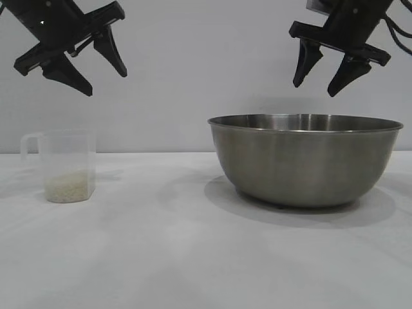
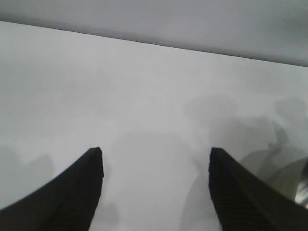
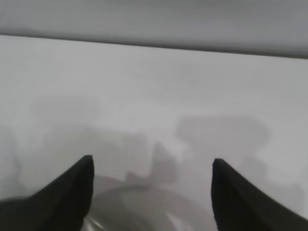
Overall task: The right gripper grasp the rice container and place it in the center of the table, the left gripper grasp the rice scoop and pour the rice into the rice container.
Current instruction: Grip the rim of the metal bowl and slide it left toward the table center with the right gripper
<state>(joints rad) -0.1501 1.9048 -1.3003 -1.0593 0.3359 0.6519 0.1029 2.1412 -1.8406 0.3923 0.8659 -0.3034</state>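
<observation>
1. The white worktop (image 1: 193,257) carries everything you see, with a plain pale wall behind it; between the two task items it shows only faint shadows.
2. Your rice container (image 1: 306,159) is the big steel bowl standing upright on the right half of the worktop, not at its center. From the exterior view you see its outer wall, rim and the upper part of the far inner wall, not the inside bottom.
3. Your right gripper (image 1: 327,72) hangs in the air above the bowl's rim, touching nothing. Its fingers are spread fairly wide and hold nothing. Nothing stands between it and the bowl.
4. Your left gripper (image 1: 98,64) hovers high at the left, above and slightly right of the rice scoop (image 1: 63,165), well apart from it. Its fingers are also spread and empty.
5. The rice scoop stands upright near the left edge, handle toward the left, well apart from the bowl.
6. The rice (image 1: 66,187) lies as a shallow layer in the scoop's bottom.
7. The right wrist view shows the bowl's rim (image 3: 139,204) just below the spread fingers (image 3: 67,192), which the exterior view cannot confirm so closely.
8. The left wrist view shows bare worktop between its fingers (image 2: 72,187) and a sliver of the bowl (image 2: 301,192) at the edge; the scoop is out of that view.
</observation>
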